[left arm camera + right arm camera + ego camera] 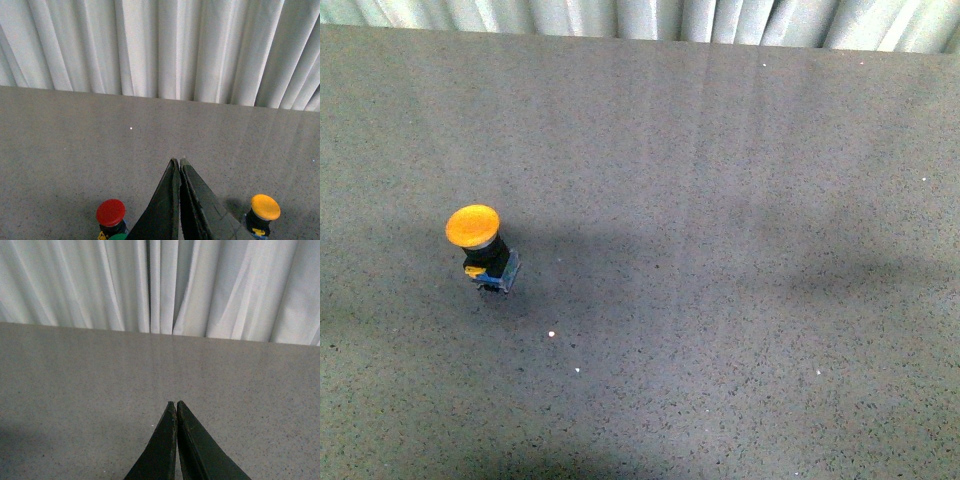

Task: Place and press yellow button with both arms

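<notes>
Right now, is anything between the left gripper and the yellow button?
No. In the left wrist view only bare table separates the shut left gripper from the yellow button; the red button sits on its other side.

There are no words, numbers or signs to read on anything in these pictures.

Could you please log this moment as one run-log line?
yellow button: upright on table, untouched | left gripper: shut, empty | right gripper: shut, empty | red button: near left gripper
</notes>
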